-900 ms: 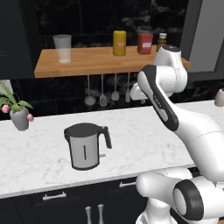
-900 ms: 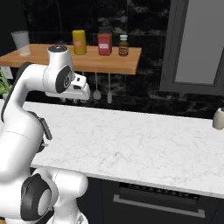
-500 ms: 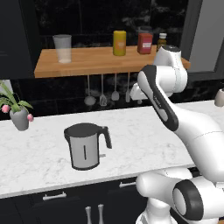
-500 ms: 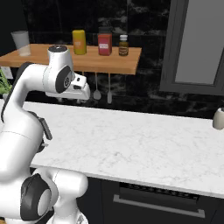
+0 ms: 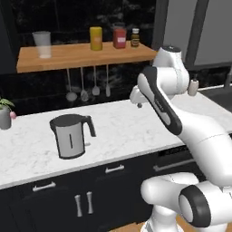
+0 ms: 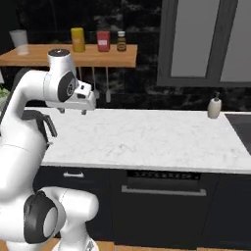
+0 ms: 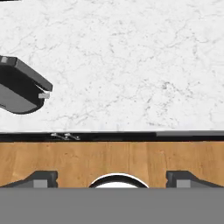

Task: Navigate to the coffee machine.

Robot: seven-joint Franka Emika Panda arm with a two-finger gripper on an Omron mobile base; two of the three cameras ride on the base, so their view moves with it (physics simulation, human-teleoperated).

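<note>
The robot stands at a white marble counter (image 5: 136, 122), arm folded high with the gripper (image 7: 112, 177) pointing down over the stone. In the hand view its two finger tips (image 7: 41, 178) sit wide apart with nothing between them, so the claw is spread and empty. A grey kettle (image 5: 69, 136) with a black handle stands on the counter to the robot's left, just past the arm, and beyond it a small potted plant (image 5: 4, 114) sits at the far end. Above, a wooden shelf (image 5: 81, 53) carries a clear cup (image 5: 42, 44), a yellow canister (image 5: 95, 38), a red jar (image 5: 119, 36) and a dark bottle (image 5: 135, 37), with utensils (image 5: 84, 86) hanging beneath. Off to the right a soap dispenser (image 6: 213, 107) rests near the counter's end. I can see no boxy black coffee machine anywhere along this stretch, so I can't say where it stands. My guess is the base has some driving to do along the counter, and it would do well to keep the arm tucked as it is, clear of the kettle and the shelf, and go steadily until the machine comes into view.
</note>
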